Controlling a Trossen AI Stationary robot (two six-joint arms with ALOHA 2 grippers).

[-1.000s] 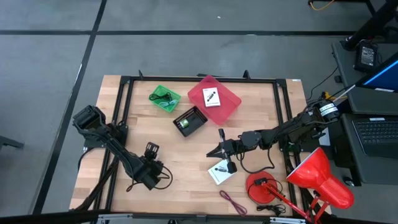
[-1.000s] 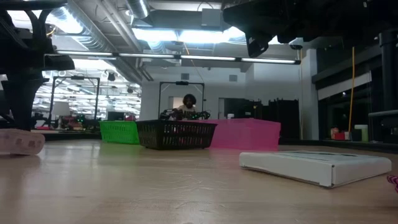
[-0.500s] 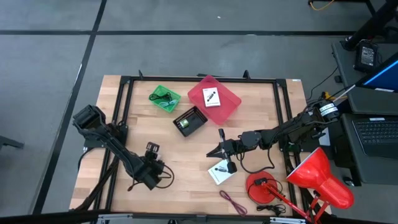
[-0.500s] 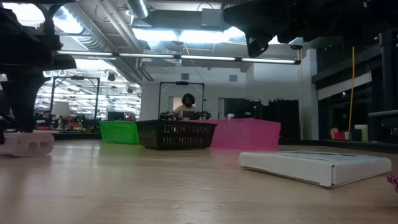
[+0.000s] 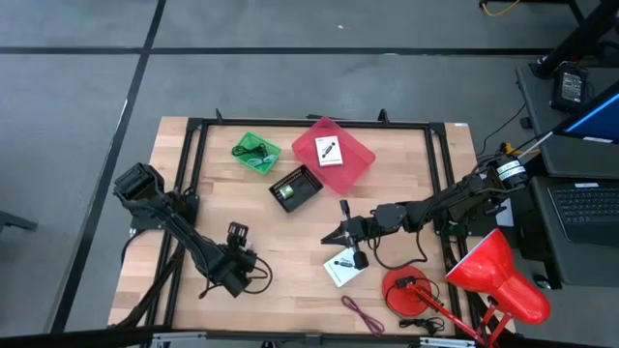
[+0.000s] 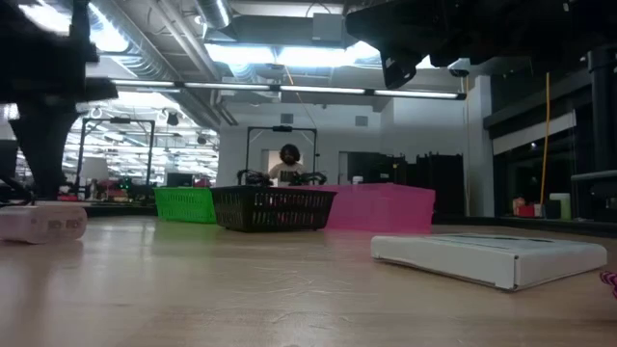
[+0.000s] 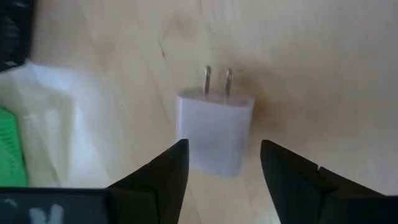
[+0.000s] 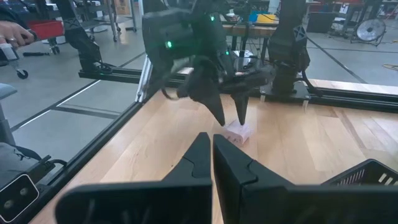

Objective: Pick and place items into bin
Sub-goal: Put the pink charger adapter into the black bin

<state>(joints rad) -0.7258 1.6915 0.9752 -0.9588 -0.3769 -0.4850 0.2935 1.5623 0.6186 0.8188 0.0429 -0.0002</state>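
Note:
A small white plug adapter lies flat on the wooden table, its two prongs pointing away from my left gripper. That gripper is open near the table's front left, pointing steeply down. Its fingers stand on either side of the adapter's near end. My right gripper is shut and hangs level over mid-table. A flat white card lies beside it, and a maroon cord lies near the front edge. Another white card sits in the pink bin.
A green bin and a black bin stand beside the pink one at the back. A red desk lamp stands on its base at the front right. A black frame borders the table. A person shows in the room behind.
In the low view the white adapter was tipped up at the far left. It has since shifted a little to the right and settled level on the table under my left gripper. My right arm has kept still.

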